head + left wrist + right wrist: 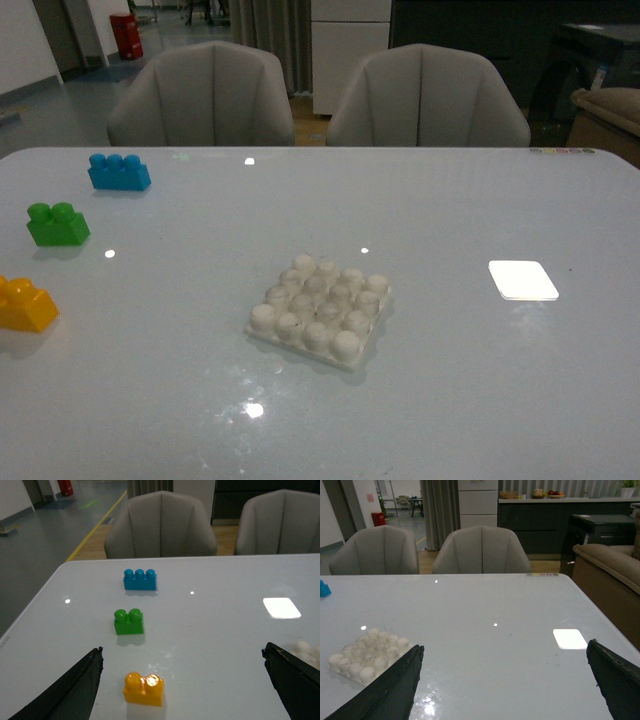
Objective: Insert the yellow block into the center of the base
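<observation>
Bricks stand in a row down the left side of the white table (450, 390): we see the blue three-stud brick (118, 172) farthest, the green two-stud brick (57, 224) nearer, and the yellow block (25, 305) nearest, at the left edge of the front view. The yellow block rests upright on the tabletop, studs up, well apart from the base (320, 310), which lies flat near the middle of the table, turned slightly askew. To the right of the base, apart from it, we see a smooth white square patch (523, 280). Two grey chairs (205, 95) stand behind the far edge. In the left wrist view, the left gripper (182, 650) is spread wide and grasps nothing; the yellow block shows between its dark fingers (65, 690), touching neither. In the right wrist view, the right gripper (505, 645) is likewise spread wide and grasps nothing, with the base beside one of its fingers.
</observation>
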Tool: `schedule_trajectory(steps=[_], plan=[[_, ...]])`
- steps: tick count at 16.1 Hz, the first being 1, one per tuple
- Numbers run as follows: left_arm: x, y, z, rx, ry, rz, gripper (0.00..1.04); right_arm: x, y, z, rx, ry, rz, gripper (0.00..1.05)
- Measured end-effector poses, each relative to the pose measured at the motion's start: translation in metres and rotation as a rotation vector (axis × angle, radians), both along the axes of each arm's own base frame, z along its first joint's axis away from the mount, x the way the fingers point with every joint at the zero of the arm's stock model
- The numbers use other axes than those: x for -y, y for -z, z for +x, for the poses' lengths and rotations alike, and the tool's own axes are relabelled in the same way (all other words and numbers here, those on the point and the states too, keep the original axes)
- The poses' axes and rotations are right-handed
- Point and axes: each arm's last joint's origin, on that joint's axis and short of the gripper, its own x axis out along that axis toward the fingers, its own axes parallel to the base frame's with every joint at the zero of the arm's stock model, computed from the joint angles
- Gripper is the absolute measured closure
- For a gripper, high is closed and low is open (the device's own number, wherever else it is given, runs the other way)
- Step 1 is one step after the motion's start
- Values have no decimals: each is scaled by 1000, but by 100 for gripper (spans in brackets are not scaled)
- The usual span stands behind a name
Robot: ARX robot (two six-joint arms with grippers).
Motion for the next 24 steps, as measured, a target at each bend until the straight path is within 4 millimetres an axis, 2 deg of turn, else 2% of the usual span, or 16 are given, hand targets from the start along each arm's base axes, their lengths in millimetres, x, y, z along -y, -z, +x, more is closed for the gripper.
schedule_trajectory(steps=[1,2,5,7,9,13,20,24], plan=[[-14,14,42,-83,6,1,7,0,0,0,0,0,0,6],[-20,34,64,-180,20,-5,7,0,0,0,0,0,0,6],[-34,87,117,-361,40,-3,7,0,0,0,0,0,0,6],[-46,104,149,-400,54,3,7,0,0,0,0,0,0,6],[-52,114,155,-435,60,-17,7,0,0,0,0,0,0,6],[-60,114,156,-437,41,-26,7,0,0,0,0,0,0,6],[-67,137,149,-479,74,-74,7,0,0,0,0,0,0,6],[-67,143,146,-491,82,-71,7,0,0,0,0,0,0,6]])
